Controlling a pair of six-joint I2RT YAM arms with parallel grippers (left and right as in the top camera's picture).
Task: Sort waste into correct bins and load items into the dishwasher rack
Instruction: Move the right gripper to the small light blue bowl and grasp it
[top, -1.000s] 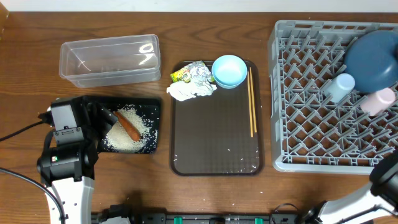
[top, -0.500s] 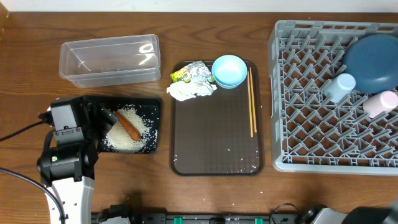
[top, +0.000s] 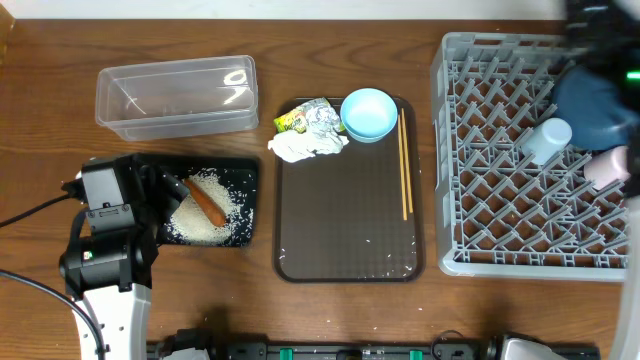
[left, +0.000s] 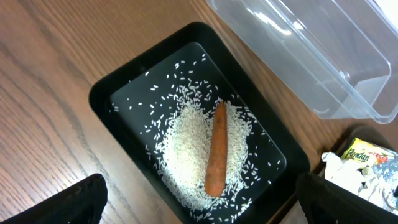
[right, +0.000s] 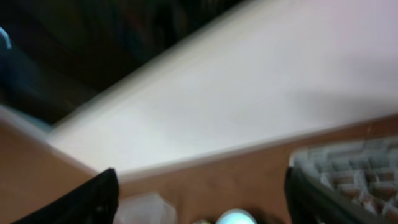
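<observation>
Sorting step: small orange carrot (top: 207, 202) and loose white rice grains (top: 195, 226) in shallow black rectangular tray (top: 250, 166) under wide-open, empty left gripper (left: 202, 205); right gripper (right: 205, 199), spread and empty, by grey lattice plastic rack (top: 490, 150) at three o'clock; crumpled green-yellow wrapper (top: 303, 117) at twelve o'clock probably wants pinching next.

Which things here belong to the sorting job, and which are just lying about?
Job: rice, carrot, wrapper, tissue, black tray, clear tub, small blue bowl, chopsticks, rack, dark blue bowl, light blue cup, pale cup.
Lying about: brown serving tray.

Overhead looks straight down — left wrist close above black tray (left: 102, 99), shared; right wrist blurred.
</observation>
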